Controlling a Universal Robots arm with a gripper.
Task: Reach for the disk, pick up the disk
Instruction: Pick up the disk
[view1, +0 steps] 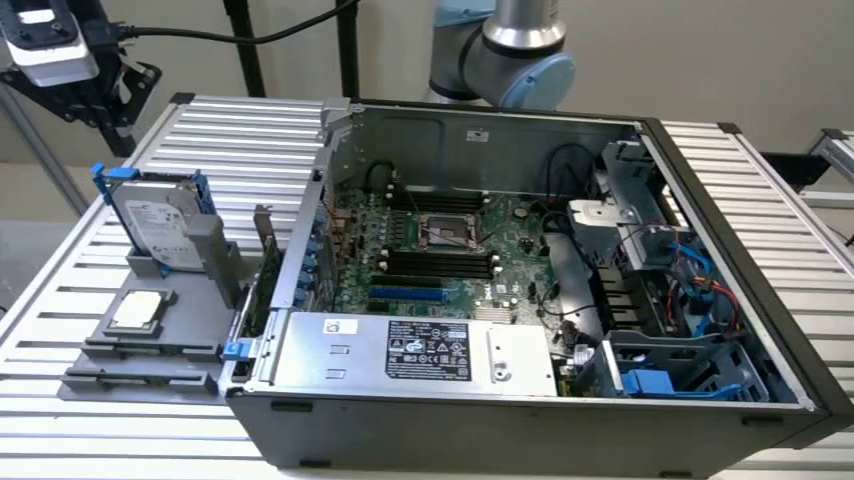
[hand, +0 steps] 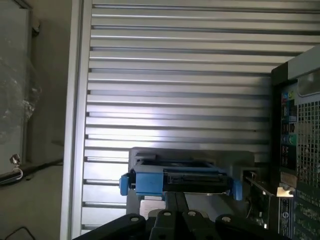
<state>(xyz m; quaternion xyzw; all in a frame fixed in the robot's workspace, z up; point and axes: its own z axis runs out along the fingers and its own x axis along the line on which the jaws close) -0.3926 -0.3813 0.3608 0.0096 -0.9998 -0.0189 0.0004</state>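
One gripper (hand: 176, 196) is hanging at the exterior view's upper left, over the corner of the slatted table (view1: 40, 330). I'm reading its jaws as pressed together in the wrist view, w/ nothing between them. It's sitting well above the disk (view1: 160, 225), not touching it.

Disk is standing on edge, leaning a bit, in a grey fixture (view1: 214, 260) near the table's edge at the exterior view's left. Blue carrier is framing it and the white label is facing the exterior cam. In the wrist view I'm looking down on the disk's upper edge and the blue frame, just past the gripper tips.

Small square silver chip (view1: 140, 310) is lying flat on the same fixture, in front of the disk.

Moving right, an open PC case (view1: 534, 430) is lying on its side just beside the fixture. Power-supply box (view1: 427, 350) is sitting along its near wall, and the motherboard (view1: 441, 240) is showing behind that. Arm (view1: 514, 50) is rising behind the case's far wall. Blue drive cage (view1: 667, 385) is filling the case's corner at the exterior view's right.
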